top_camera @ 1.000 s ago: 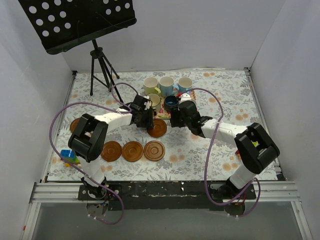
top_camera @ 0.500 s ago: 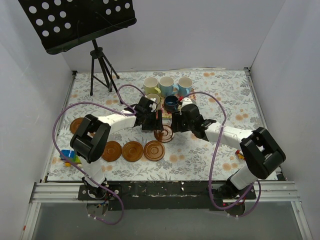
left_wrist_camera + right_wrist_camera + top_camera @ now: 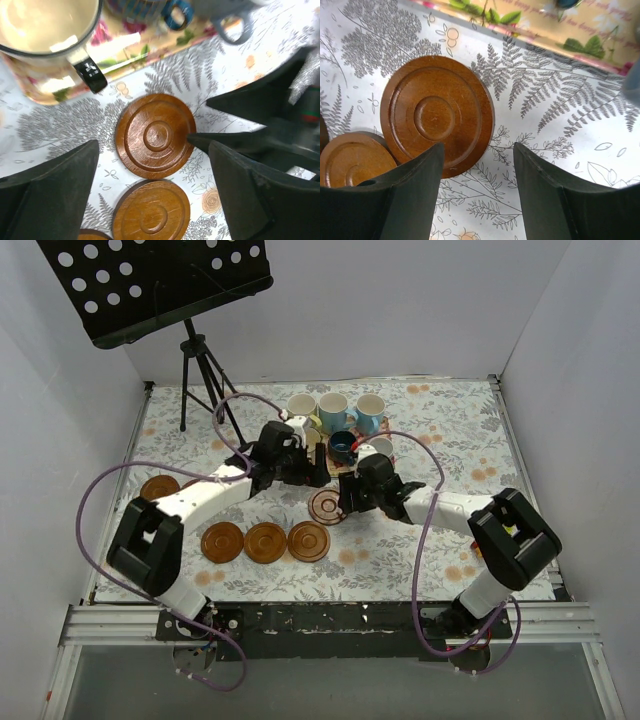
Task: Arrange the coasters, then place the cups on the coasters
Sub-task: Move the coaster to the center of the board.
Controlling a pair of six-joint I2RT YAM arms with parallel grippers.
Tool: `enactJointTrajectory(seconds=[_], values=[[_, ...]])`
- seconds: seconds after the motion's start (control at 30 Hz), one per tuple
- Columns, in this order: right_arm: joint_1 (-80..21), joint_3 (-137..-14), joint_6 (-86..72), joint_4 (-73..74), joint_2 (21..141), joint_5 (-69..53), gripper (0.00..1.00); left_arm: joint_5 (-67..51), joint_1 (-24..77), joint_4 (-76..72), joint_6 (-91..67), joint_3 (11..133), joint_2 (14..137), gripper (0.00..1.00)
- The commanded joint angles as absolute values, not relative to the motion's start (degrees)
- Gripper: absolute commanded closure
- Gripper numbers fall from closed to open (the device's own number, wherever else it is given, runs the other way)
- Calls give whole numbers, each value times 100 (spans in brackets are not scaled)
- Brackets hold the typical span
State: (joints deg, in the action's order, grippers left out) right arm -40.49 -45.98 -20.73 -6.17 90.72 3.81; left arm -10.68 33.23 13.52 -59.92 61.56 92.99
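Loose coaster is lying flat on the desk, just on the near side of the floral tray that has the cream cup on it, and a bit beyond the row of three coasters. Left gripper hangs right over it, jaws spread wide, holding nothing. Right gripper sits at the coaster's edge with its jaws apart too, nothing pinched.

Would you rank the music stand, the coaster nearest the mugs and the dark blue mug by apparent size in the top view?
1. Music stand, by far, though it is nearer the camera.
2. Coaster.
3. Dark blue mug, slightly smaller.
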Motion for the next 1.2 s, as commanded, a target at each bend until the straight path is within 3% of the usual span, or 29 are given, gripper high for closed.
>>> enactJointTrajectory(seconds=[0.0, 0.3, 0.67, 0.97, 1.17], values=[[-4192, -4930, -1881, -765, 9412, 439, 34, -450, 3314, 1143, -5257, 5872, 8211, 2], [-4324, -5422, -1644, -607, 9861, 905, 34, 536, 2330, 642, -5097, 4931, 6901, 2], [-4491, -5590, -1556, -396, 10213, 1151, 38, 501, 1881, 668, -5168, 4904, 6926, 2], [-4465, -5494, -1784, 165, 10187, 2012, 57, 606, 1881, 686, -5150, 4896, 6900, 2], [-4377, -5230, -1837, 386, 9941, 2284, 60, 598, 1881, 694, -5133, 4904, 6864, 2]])
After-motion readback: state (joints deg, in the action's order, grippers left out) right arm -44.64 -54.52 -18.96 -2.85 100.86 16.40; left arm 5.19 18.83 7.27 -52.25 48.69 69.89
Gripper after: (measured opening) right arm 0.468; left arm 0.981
